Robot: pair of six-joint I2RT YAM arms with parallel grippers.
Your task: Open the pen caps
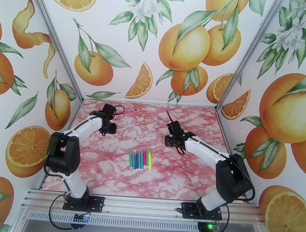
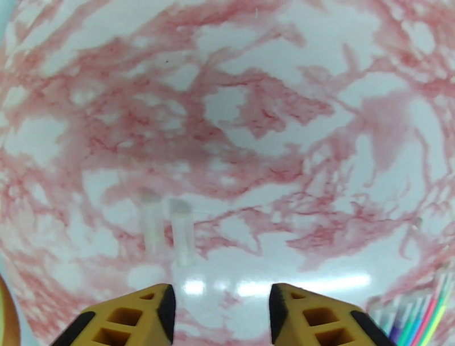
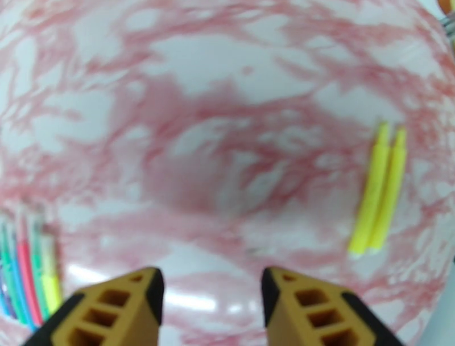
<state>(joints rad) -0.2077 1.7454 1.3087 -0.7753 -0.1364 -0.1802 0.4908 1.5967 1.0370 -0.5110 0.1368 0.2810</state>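
Left gripper [image 2: 220, 296] and right gripper [image 3: 210, 284] both hang w/ jaws parted, nothing btwn, over the table [image 1: 124, 112]. Pens [image 1: 140, 160] lie in a tight row at centre, btwn the arms, clear of both; pen caps [image 1: 139, 152] seemingly on far ends, too small to confirm. Best: one arm pins a barrel mid-length, other pinches cap, pulls straight along axis.

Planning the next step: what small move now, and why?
Probably swing the right gripper toward the row of thin coloured plastic marker pens and lower it over the nearest, yellow-green end pen. It and the left gripper both stand open and empty, with the row lying between them.
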